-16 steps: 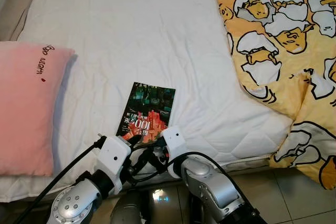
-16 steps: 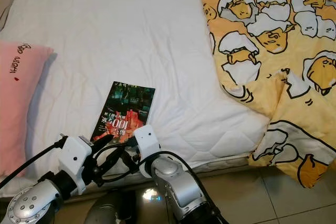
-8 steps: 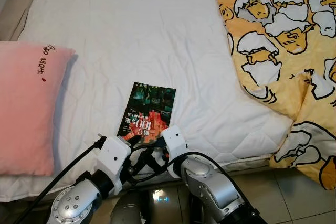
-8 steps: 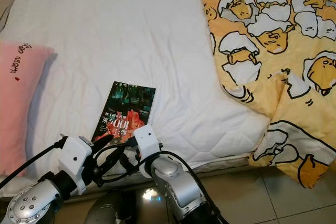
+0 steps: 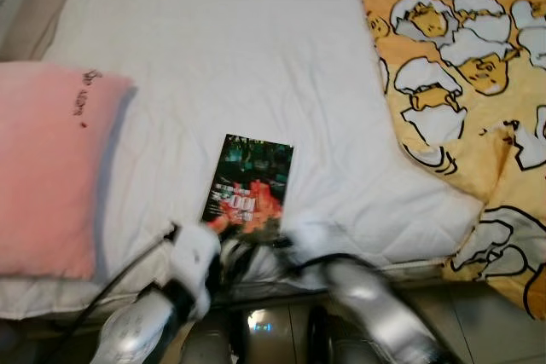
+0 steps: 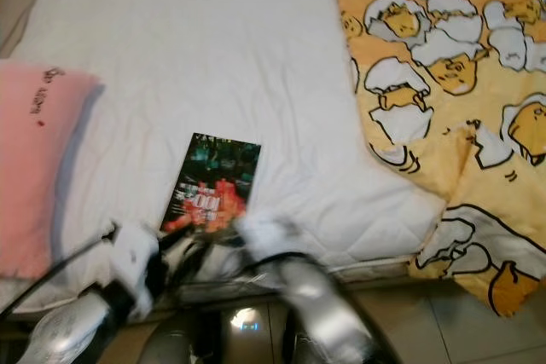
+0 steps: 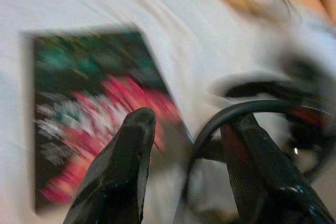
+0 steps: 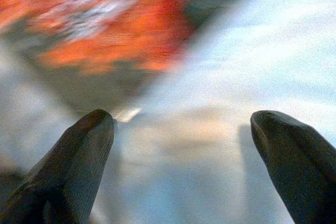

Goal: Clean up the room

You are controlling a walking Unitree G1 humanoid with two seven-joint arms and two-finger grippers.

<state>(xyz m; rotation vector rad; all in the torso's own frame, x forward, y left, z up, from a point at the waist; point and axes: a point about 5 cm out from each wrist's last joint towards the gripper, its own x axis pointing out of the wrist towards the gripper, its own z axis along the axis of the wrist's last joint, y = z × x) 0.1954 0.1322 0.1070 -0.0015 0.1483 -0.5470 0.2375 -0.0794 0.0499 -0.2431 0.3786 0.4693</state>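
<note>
Book (image 5: 249,183) near mattress (image 5: 239,49) front edge; both grippers' jaws spread, just short.

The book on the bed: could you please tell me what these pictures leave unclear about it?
- Book title: blurred and too small in the eye views.
- Its near edge: covered by both arms, left gripper and right gripper close by.
- Contact with the fingers: motion blur hides it.

"001" on book (image 5: 249,187) cover
</note>
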